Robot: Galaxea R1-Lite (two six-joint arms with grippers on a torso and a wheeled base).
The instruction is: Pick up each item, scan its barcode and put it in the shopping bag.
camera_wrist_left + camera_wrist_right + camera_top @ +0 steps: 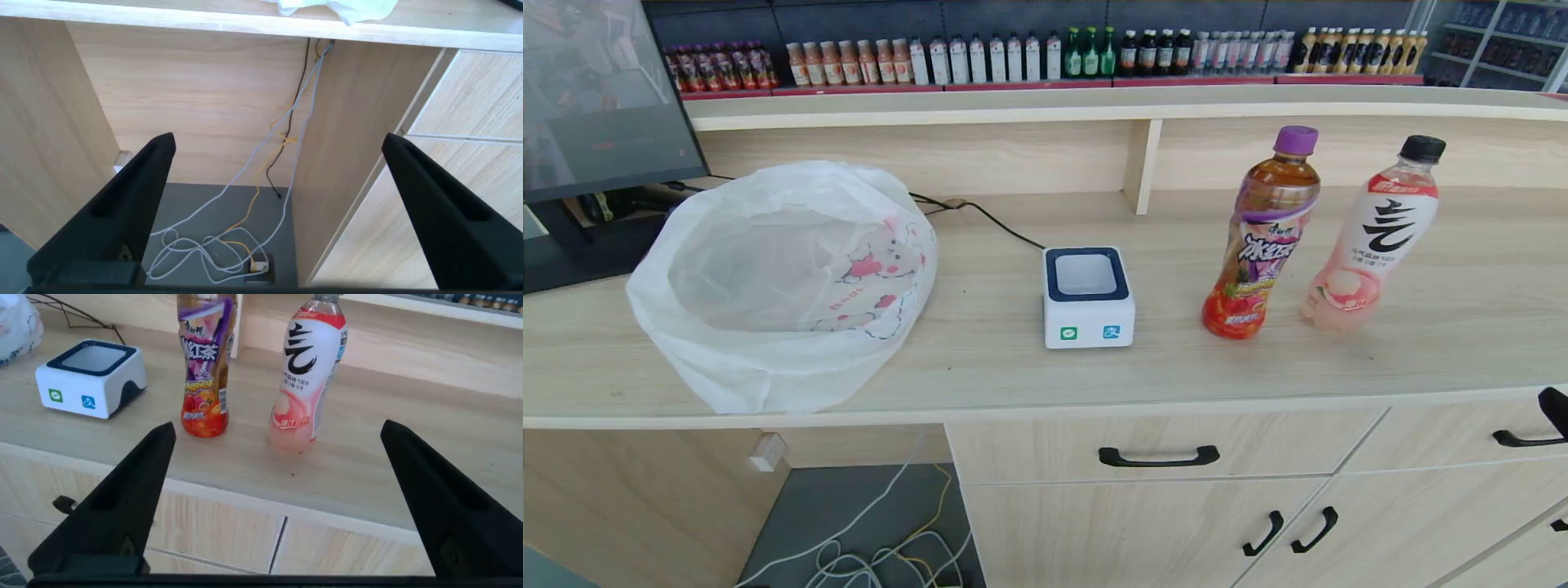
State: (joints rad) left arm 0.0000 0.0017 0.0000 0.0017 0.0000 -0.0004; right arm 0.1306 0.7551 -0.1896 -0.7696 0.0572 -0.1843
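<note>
A white plastic shopping bag [776, 286] stands open on the left of the wooden counter [1013, 367]. The white barcode scanner [1088, 298] sits mid-counter. To its right stand a tea bottle with a purple cap [1262, 237] and a pink peach-drink bottle with a black cap [1376, 237], both upright. My right gripper [278, 429] is open and empty in front of the counter's edge, facing the tea bottle [204, 367] and the pink bottle [309, 376]. My left gripper [278, 143] is open and empty in front of the counter's edge, facing the open bay below.
A monitor [596, 98] stands at the back left, and a cable [988, 216] runs behind the scanner. A raised ledge [1094, 102] backs the counter. Drawers with black handles [1158, 457] lie below. Loose cables [221, 245] lie on the floor in the open bay.
</note>
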